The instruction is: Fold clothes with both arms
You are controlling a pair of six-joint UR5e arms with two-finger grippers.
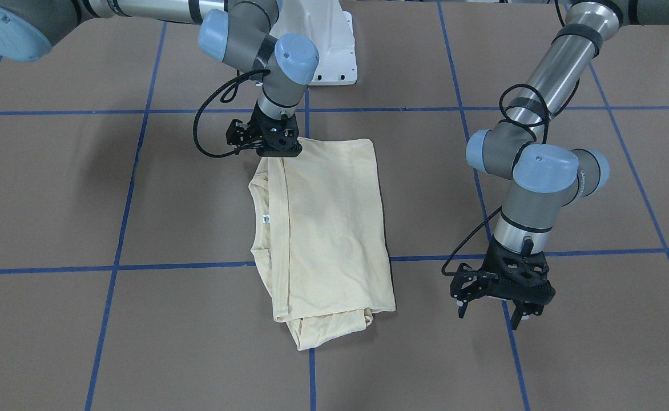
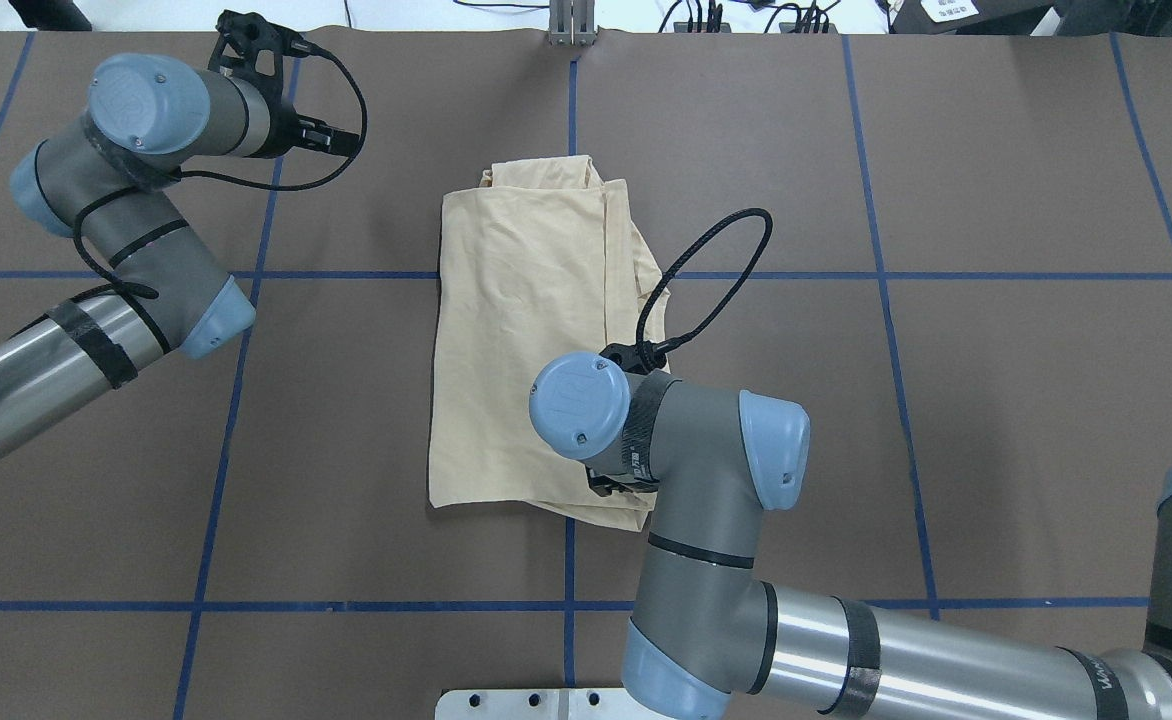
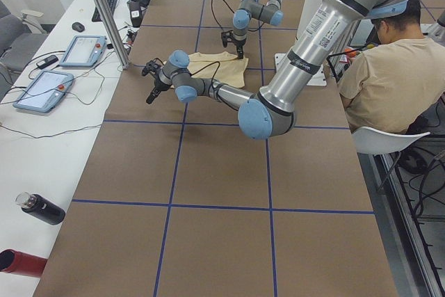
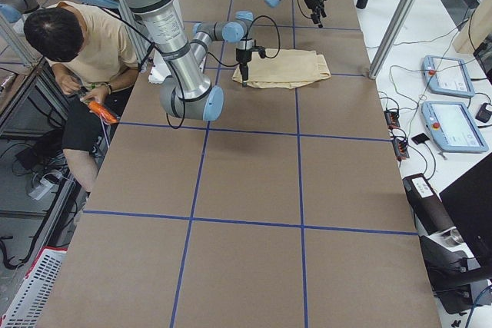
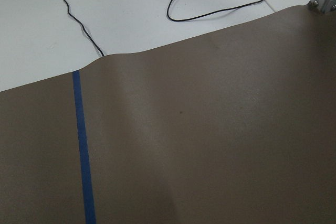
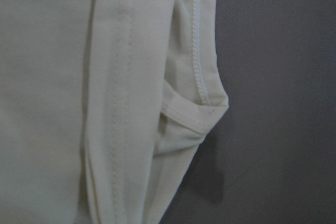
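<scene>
The brown surface [image 1: 55, 188] carries the cream shirt [image 1: 329, 228] at its centre, folded to a narrow oblong, so a late fold seems in hand. The right fingers [image 1: 280, 147] sit on its collar-side corner nearest the base, and they are open, not gripping. The left fingers [image 1: 520, 315] hang spread and empty, well apart from the shirt, and likely must reach its far corner next.

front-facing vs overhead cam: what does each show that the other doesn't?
Front-facing only: the neck tag and the right gripper down at the shirt's corner. Overhead only: the table's far edge and the cables beyond it; the right arm hides its gripper there. Both: the folded shirt, the left arm, the right arm.
</scene>
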